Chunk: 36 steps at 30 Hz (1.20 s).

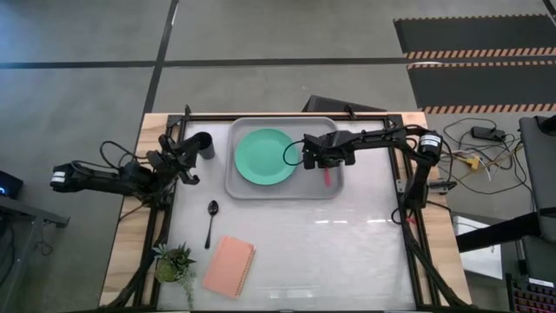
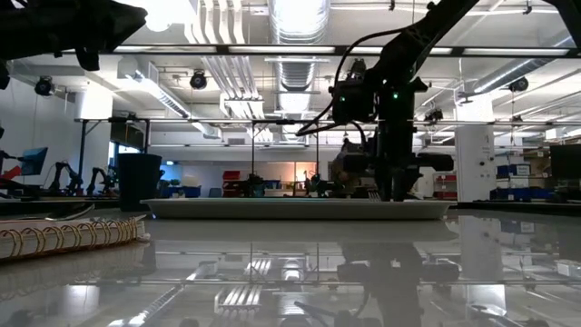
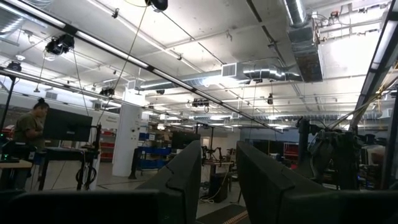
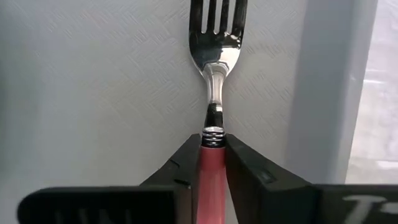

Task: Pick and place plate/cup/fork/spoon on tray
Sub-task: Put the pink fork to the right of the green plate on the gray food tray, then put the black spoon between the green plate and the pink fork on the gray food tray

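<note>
- Right gripper point(image 4: 211, 163) clamped on the fork point(image 4: 214, 68) at its pink handle; tines point straight out ahead of the fingers, long axis in line with them.
- Fork sits low over the tray point(image 1: 330, 188) floor, beside the plate point(image 1: 265, 156), which lies in the tray.
- Left gripper point(image 3: 219, 180) fingers apart, near the cup point(image 1: 203, 144); spoon point(image 1: 212, 222) on the table, nearer the left arm.

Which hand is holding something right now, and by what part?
The right hand grips the fork by its red-pink handle, over the tray. The left hand holds nothing.
</note>
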Motion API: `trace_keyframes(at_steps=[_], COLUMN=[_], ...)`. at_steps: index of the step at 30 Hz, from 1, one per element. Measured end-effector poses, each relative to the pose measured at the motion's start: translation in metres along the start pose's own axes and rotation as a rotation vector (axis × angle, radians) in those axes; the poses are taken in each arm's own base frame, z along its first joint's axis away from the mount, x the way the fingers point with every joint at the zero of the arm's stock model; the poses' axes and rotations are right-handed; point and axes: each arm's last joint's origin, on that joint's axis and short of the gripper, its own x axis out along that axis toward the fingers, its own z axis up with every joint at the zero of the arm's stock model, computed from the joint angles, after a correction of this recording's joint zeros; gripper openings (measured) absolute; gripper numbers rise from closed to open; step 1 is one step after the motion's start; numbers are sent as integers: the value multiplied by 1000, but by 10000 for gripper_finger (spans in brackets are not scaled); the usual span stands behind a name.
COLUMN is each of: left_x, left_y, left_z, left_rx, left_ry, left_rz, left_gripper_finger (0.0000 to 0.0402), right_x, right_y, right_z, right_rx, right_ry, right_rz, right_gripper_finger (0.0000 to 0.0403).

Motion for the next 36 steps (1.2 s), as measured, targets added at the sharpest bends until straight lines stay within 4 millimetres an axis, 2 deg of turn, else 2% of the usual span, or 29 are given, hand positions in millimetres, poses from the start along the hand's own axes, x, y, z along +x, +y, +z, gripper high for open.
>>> trace_keyframes(at_steps=[10,16,20,24,28,31,36], left_x=[0,0,1,2,2,5,10], left_y=[0,0,0,0,-1,-2,-7], left_z=[0,0,1,3,2,5,7], left_rx=[2,2,-5,-15,-51,-64,-114], left_ry=[3,3,0,-4,1,-3,-5], left_rz=[-1,0,3,5,3,-7,-78], left_gripper_finger=[83,83,83,83,83,83,83], right_x=[-6,-36,-62,-84,-99,-104,-106], right_y=[1,7,10,14,18,18,19], right_z=[2,10,2,-22,-62,-95,-148], right_rx=[-6,-66,-176,-346,-481,-556,-717], right_ry=[-1,-25,-67,-104,-165,-223,-376], right_rz=[2,48,120,187,245,315,526], right_gripper_finger=[154,184,186,177,164,159,153])
